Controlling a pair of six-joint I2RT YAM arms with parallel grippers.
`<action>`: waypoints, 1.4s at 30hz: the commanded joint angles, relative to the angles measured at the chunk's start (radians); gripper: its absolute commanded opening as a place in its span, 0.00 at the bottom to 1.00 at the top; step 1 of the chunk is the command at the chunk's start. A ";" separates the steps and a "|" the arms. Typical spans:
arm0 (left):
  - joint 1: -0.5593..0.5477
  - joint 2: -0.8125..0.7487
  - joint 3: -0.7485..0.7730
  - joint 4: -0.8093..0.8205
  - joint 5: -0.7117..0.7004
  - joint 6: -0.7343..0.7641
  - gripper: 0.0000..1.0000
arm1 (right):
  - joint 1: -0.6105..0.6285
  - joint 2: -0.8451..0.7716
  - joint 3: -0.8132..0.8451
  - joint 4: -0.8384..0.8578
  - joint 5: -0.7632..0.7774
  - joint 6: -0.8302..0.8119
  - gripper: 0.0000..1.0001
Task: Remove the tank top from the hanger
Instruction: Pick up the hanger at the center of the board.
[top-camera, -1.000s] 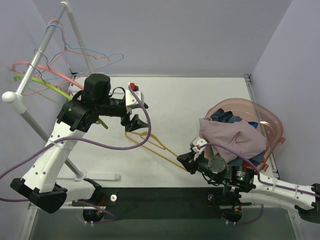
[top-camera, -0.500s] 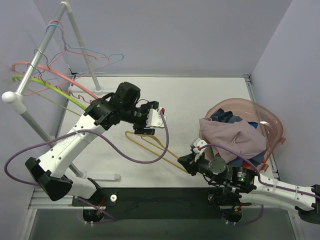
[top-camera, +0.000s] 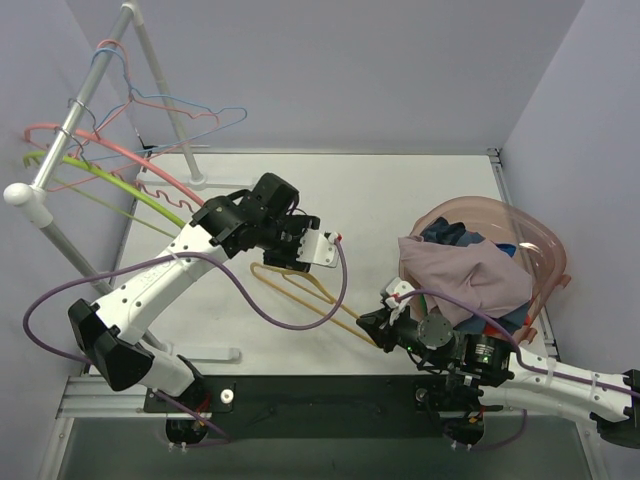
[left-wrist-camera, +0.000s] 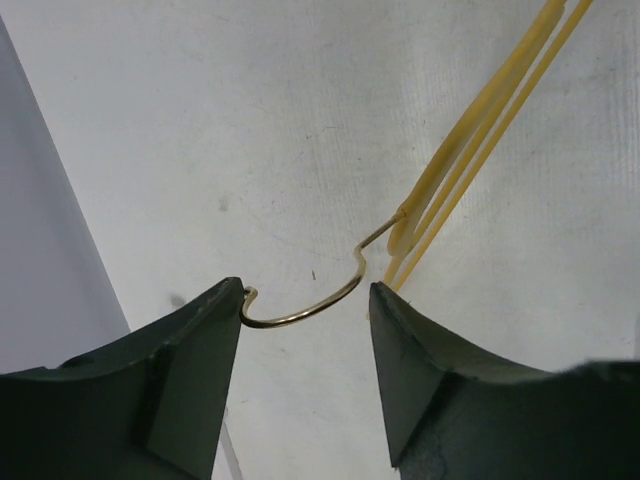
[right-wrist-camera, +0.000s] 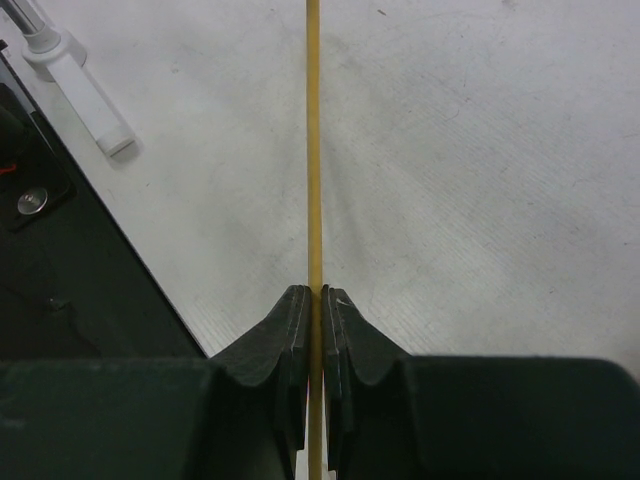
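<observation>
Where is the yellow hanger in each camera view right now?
Top external: yellow hanger lies mid-table, between left gripper and right gripper.
Left wrist: hook centred between the open left gripper's fingers, body upper right.
Right wrist: a vertical wire at centre, pinched in the right gripper.
Shared landmark: the white table.

Between the left jaws, the hook (left-wrist-camera: 300, 317) looks like bare brassy metal wire, smooth with a dull shine. The rest of the hanger (right-wrist-camera: 313, 150), running between the right jaws, is smooth yellow-coated wire. Both pairs of jaws are dark matt plastic. Under them the worktop (left-wrist-camera: 250, 130) is matt white, faintly speckled and scuffed. Behind the right jaws, the tank top (top-camera: 470, 275) is soft matt mauve cloth in a glossy, translucent pink plastic basket (top-camera: 545, 245).
</observation>
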 joint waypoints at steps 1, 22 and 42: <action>-0.006 0.003 -0.011 0.019 -0.035 0.037 0.59 | -0.004 0.004 0.019 0.017 0.007 -0.025 0.00; -0.050 0.013 0.087 -0.145 -0.058 -0.086 0.00 | -0.004 0.041 -0.003 -0.007 -0.078 0.011 0.09; -0.058 -0.115 0.053 -0.099 0.030 -0.143 0.00 | 0.100 0.060 -0.121 0.076 0.229 0.083 0.38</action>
